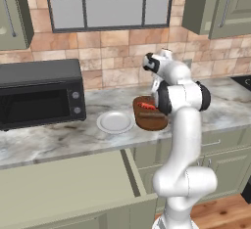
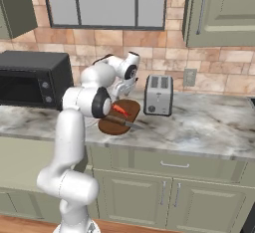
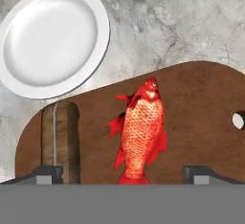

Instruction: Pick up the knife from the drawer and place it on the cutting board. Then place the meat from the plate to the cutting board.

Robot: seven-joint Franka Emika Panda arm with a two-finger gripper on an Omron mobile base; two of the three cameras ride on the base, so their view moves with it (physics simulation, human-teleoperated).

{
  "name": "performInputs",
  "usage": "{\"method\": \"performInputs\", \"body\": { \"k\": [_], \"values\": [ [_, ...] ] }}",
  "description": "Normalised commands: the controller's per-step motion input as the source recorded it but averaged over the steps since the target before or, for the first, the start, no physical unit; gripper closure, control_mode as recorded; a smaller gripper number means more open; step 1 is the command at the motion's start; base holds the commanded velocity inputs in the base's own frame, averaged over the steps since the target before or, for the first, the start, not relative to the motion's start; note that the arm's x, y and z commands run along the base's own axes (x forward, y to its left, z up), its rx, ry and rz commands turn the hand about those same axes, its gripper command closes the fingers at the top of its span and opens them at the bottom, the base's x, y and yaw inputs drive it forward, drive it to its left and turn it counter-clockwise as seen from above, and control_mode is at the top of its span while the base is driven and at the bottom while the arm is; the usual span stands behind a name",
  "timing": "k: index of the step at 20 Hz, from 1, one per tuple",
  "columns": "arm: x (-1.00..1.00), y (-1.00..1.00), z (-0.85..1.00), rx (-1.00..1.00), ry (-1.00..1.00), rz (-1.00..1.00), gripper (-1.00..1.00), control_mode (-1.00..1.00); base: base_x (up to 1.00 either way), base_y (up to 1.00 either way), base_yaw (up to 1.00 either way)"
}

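Fingers (image 3: 122, 174) are spread wide and hold nothing — they hang just above the cutting board (image 3: 201, 98). On that board lies the meat (image 3: 141, 132), a red fish, with the knife (image 3: 60, 139) beside it. Off to the side, the plate (image 3: 52, 41) sits bare on the desk (image 3: 191, 22), and the drawer (image 1: 63, 186) stands open. Both jobs look done — maybe only the drawer is left.

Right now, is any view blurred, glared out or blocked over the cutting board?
Hand view: sharp, evenly lit, no glare; the meat and knife lie clear on the cutting board, with a soft shadow beside the plate. Left base view: the arm hides part of the board. Right base view: softer, smaller.
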Motion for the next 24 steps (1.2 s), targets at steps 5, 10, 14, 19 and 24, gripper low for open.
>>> {"method": "performInputs", "body": {
  "k": [5, 10, 14, 19, 24],
  "values": [
    [-0.6, 0.14, 0.57, 0.0, -0.12, -0.07, -1.0, -1.0, 0.0, 0.0, 0.0],
    [-0.68, 0.21, 0.48, 0.0, -0.12, -0.09, -1.0, -1.0, 0.0, 0.0, 0.0],
    [-0.75, 0.29, 0.37, 0.0, -0.1, -0.11, -1.0, -1.0, 0.0, 0.0, 0.0],
    [-0.76, 0.31, 0.33, 0.0, -0.06, -0.12, -1.0, -1.0, 0.0, 0.0, 0.0],
    [-0.68, 0.29, 0.36, 0.0, -0.04, -0.1, -1.0, -1.0, 0.0, 0.0, 0.0]
  ]
}}
